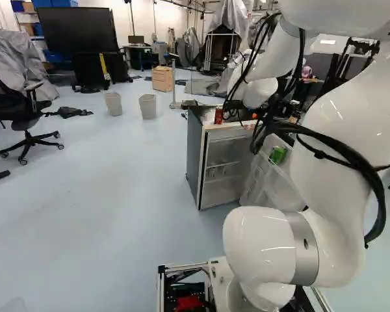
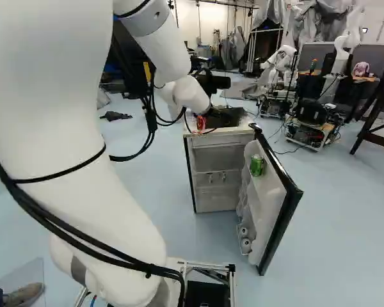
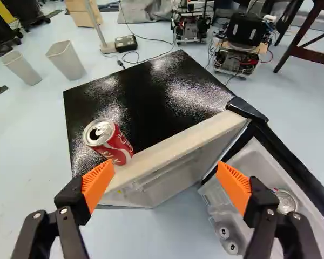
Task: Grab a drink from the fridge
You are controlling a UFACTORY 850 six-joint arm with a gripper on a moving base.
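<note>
Jaws spread well apart are what you have in the wrist view, their two orange pads [image 3: 98, 182] facing each other over the front edge of the one small fridge [image 3: 146, 100]. You have one red can [image 3: 117, 148] ahead of the jaws, resting on the fridge's black top near that front edge. It lies closer to the finger on the side away from the door, and you can see a dark opening in its lid.

On the jaws' other side hangs the fridge's one door [image 2: 274, 220], wide open. You can count three drinks or containers in it: one green can [image 2: 256, 165] on its upper shelf, just beside the nearer finger in the wrist view, and two pale round-ended containers [image 3: 228, 240] lower down. Below the jaws' level, two small containers [image 2: 217, 176] stand on a shelf inside the fridge; you can't tell what they are.

Farther out ahead of the jaws, past the red can's side of the fridge, you have two pale bins [image 3: 66, 60] on the floor [image 3: 27, 140].
</note>
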